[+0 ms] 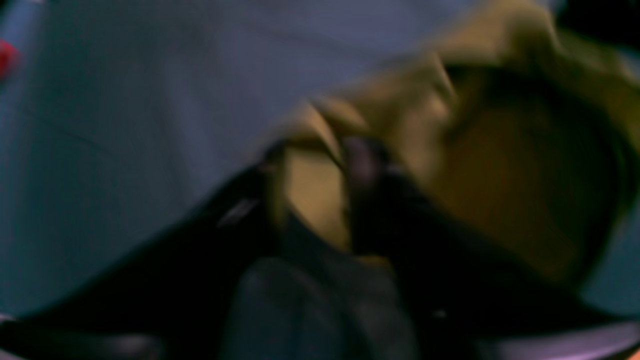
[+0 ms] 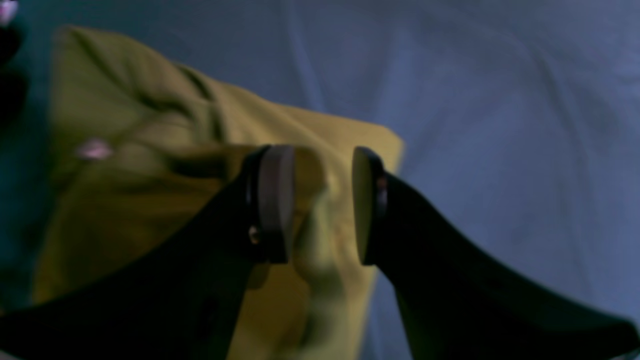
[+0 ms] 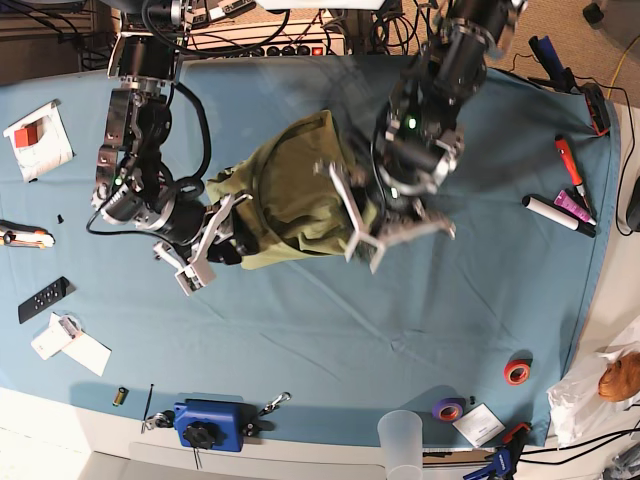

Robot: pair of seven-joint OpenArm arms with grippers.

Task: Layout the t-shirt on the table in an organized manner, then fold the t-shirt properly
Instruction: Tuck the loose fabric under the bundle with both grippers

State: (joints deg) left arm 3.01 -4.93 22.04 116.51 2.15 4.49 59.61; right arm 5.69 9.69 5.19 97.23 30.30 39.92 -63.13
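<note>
Shirt: the t-shirt (image 3: 290, 195) lies bunched in a heap near the middle of the table (image 3: 330, 320), not spread out; its long axis runs roughly from the base view's lower left up to its upper right.

Right pincer: the right gripper (image 2: 320, 205) stands released, its two round pads apart with a fold of the shirt's edge between them; whether the pads touch the cloth I cannot tell. In the base view it sits at the heap's left end (image 3: 200, 255).

Left pincer: the left gripper (image 1: 320, 165) is badly blurred in its wrist view; cloth shows between the dark fingers, but it is part open above the shirt with no pinch held, and the base view (image 3: 385, 235) shows the fingers splayed at the heap's right side.

Key relation: the heap lies between the two arms, each at one end of its long axis, both about equally near.

Judgement: spreading likely calls for pulling the two ends apart along that axis.
</note>
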